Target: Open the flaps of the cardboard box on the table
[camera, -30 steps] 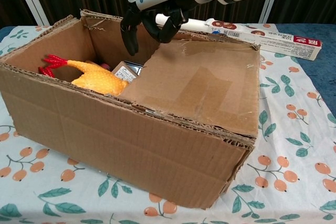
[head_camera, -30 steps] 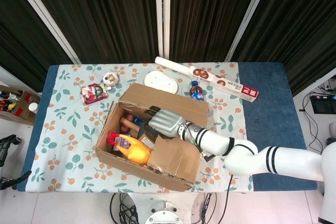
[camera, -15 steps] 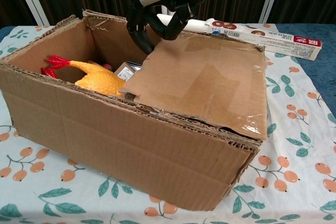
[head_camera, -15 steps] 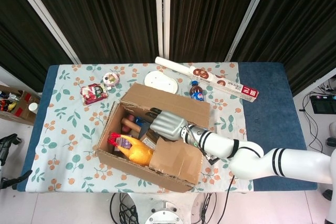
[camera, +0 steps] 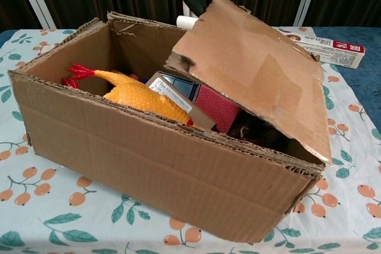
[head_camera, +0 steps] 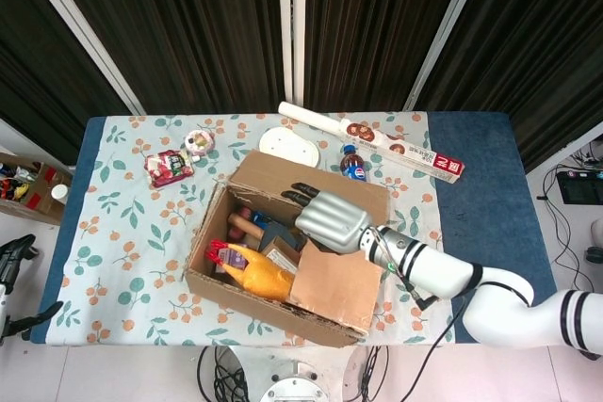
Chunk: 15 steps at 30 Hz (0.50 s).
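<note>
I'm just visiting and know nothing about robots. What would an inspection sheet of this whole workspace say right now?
Surface: table with a blue top, partly under a floral cloth.
Job's things: cardboard box open at the top; right flap raised at a slant, not folded back.
Box contents: rubber chicken, a red item and small cartons.
Clutter: long carton, soda bottle, white oval dish, red snack packet, small round pack.
Hands: right hand at the raised flap's upper edge, fingers spread over the box; left hand at the table's left edge.
Cables: black leads on the floor to the right.
Surroundings: dark curtains behind; a small box of items on the floor, left.
</note>
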Motion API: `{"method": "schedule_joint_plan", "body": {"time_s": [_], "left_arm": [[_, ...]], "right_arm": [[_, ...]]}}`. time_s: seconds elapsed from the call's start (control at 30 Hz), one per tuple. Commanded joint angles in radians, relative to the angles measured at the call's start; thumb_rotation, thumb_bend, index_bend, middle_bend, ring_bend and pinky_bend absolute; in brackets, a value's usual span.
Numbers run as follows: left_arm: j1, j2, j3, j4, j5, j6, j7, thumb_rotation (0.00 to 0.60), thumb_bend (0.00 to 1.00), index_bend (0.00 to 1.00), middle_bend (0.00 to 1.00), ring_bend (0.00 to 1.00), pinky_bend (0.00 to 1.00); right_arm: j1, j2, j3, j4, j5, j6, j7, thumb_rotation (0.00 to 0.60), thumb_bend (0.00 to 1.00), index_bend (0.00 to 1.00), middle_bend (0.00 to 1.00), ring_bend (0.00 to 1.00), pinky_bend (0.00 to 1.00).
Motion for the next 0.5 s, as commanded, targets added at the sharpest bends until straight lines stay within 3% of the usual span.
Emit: {"method": "schedule_joint_plan", "body": {"time_s": [0.03,0.5], "left_arm": [[-0.006,0.009,0.001,-0.021,0.009,-0.003,0.016,0.6,0.06,0.07,0.1,0.1,0.22],[-0.019,0.031,0.009,-0.101,0.042,-0.009,0.092,0.6,0.06,0.07,0.1,0.1,0.22]], "right_arm": [[-0.066,0.068,0.007,-0.061,-0.086,0.046,0.053,0.6,1.0,0.61,0.47,0.0,0.0],[-0.299,0.232,-0.045,-0.135,-0.48,0.31,0.27,0.6,1.0,0.61,0.47,0.0,0.0]]}}
